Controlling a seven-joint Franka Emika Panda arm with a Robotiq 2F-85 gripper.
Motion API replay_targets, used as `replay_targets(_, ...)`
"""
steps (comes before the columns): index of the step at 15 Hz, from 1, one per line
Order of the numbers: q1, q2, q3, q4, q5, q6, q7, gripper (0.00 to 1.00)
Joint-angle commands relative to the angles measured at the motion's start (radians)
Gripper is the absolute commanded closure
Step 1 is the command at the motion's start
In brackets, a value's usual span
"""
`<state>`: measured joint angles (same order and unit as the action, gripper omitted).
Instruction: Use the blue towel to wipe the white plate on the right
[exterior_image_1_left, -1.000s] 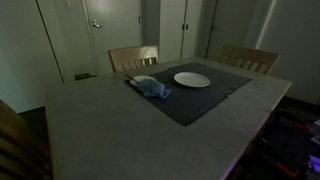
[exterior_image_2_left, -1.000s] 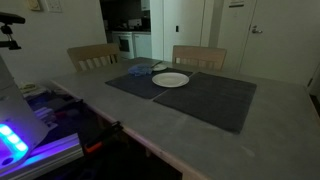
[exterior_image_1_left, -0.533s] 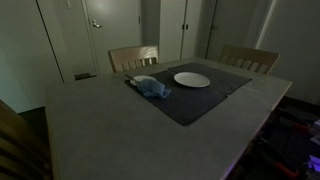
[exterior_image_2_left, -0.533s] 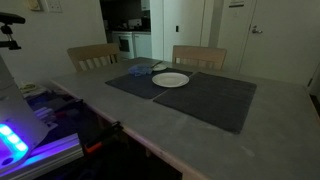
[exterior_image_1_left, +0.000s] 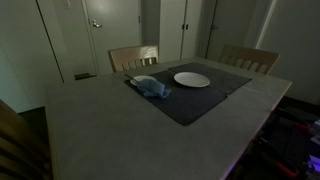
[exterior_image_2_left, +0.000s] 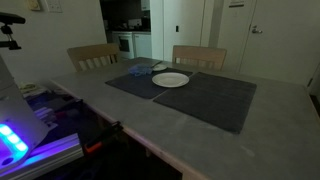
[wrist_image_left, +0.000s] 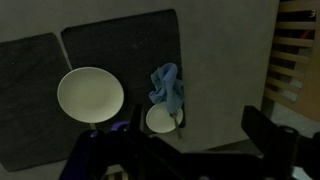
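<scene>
Blue towel: we see the blue towel (wrist_image_left: 168, 88) bunched on the dark placemat (wrist_image_left: 120, 40), ahead of the gripper (wrist_image_left: 198, 136) and a little toward the right edge of the wrist view from its midline.
Towel's long axis: it runs roughly away from the gripper, up and down in the wrist view, with a slight tilt.
White plate: the white plate (wrist_image_left: 90, 93) lies on the same mat, just beside the towel and further toward the left edge, apart from it; both show in an exterior view, towel (exterior_image_1_left: 150, 87) and plate (exterior_image_1_left: 191, 79).
Gripper: we judge the jaws wide apart with nothing between them, hanging well above the mat; the arm shows partly in the second exterior view.
Coming move: we would go forward and down onto the towel, closing across its narrow width.
Small white dish: a small white dish (wrist_image_left: 162, 119) sits against the towel's near end, between it and the gripper, so we would mind it on the way down.
Table: the table (exterior_image_1_left: 100, 130) carries the mat.
Writing: we can read no labels or brands.
</scene>
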<state>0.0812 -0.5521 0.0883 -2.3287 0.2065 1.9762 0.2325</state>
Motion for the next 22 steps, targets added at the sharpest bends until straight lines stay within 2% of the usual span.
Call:
replay_targets(1,0.0,-0.044,0.007,-0.04,0.007,-0.031,-0.012,0.0)
replay_targets(9,0.013,0.076,0.037,-0.02,-0.013,-0.004,-0.05,0.0)
replay_targets(15,0.012,0.308,0.039,0.091,-0.04,0.061,-0.081,0.0)
replay_targets(16,0.016,0.2,0.041,0.014,-0.029,0.056,-0.053,0.0)
replay_targets(19,0.017,0.29,0.039,0.064,-0.031,0.066,-0.062,0.0)
replay_targets(22,0.017,0.299,0.038,0.077,-0.031,0.065,-0.063,0.0)
